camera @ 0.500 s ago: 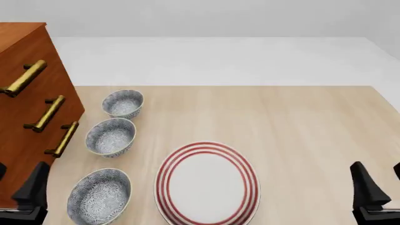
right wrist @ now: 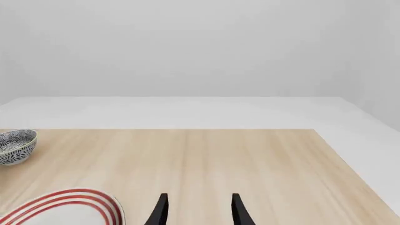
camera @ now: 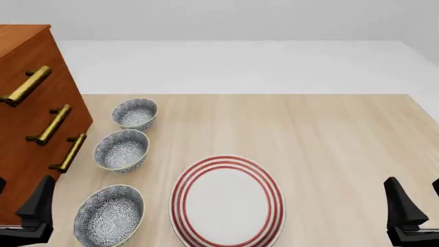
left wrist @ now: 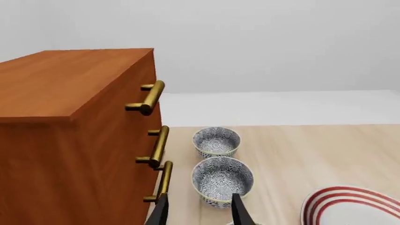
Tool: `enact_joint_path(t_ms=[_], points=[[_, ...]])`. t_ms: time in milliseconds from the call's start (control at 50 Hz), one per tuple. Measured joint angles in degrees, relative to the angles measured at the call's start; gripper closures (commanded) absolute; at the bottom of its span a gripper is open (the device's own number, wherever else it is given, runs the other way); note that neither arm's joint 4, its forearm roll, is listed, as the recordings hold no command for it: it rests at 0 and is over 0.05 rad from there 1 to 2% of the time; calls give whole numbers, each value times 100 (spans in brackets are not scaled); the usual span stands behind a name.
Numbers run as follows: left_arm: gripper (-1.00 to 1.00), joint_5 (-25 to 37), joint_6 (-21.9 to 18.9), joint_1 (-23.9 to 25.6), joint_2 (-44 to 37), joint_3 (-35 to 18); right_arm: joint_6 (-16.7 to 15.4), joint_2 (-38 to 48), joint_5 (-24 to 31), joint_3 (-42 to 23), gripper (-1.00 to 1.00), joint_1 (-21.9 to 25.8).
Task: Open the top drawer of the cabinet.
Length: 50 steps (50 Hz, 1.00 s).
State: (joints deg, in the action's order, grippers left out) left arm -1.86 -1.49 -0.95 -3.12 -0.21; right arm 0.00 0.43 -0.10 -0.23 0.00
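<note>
Front view: pale wood table (camera: 329, 134), white floor behind; both pincers (left wrist: 198, 213) (right wrist: 197, 211) open, holding nothing.

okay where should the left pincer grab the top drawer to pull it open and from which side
Probably the top drawer is best taken by its brass bar handle, near the middle. The bar stands off the cabinet front on two posts, leaving a gap. Bring the open left pincer in from the bowl side, facing the front, with one finger on each side of the bar.
</note>
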Motion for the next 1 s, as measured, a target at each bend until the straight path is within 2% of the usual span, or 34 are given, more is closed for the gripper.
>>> enact_joint_path(t_ms=[280, 540, 1000], points=[[-100, 49, -648, -118, -21, -227, 0, 2, 0, -1, -100, 0], [-100, -15, -1601, -87, 70, -378, 0, 2, -1, -1, -100, 0], [-100, 24, -3157, -90, 262, -326, 0, 2, -1, -1, -100, 0]])
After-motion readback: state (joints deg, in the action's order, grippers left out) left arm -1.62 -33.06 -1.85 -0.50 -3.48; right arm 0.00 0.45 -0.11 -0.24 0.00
